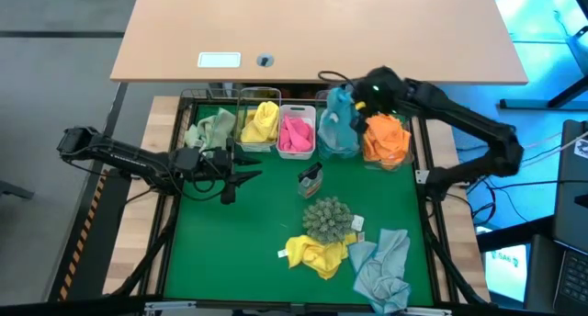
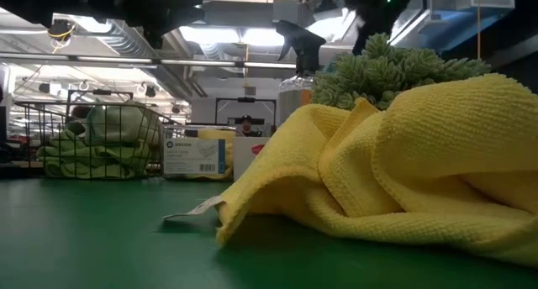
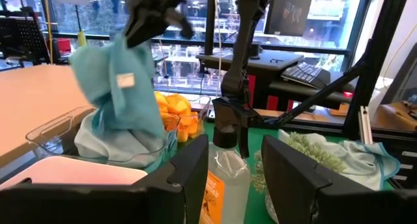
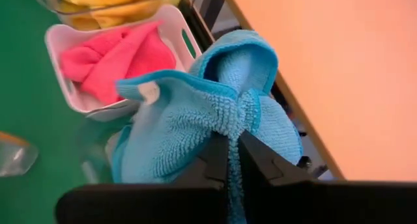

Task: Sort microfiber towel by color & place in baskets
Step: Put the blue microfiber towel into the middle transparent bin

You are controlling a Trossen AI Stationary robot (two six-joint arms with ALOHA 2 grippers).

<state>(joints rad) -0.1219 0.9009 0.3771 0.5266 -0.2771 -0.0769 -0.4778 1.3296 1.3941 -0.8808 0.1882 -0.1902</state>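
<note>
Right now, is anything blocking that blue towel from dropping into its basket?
Nothing visible. The right gripper holds the blue microfiber towel directly above the clear plastic basket, which already holds blue cloth, beside the orange towels.

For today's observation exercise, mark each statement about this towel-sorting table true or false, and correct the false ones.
1. The right gripper is shut on a blue towel above a clear basket. True.
2. The pink towel lies in the white basket. True.
3. The left gripper holds a yellow towel. False: it is open and empty, beside the green towel's basket.
4. The spray bottle stands in a basket. False: it stands on the green mat.
5. No towels remain loose. False: a yellow towel and a grey-blue towel lie near the spiky ball.
</note>
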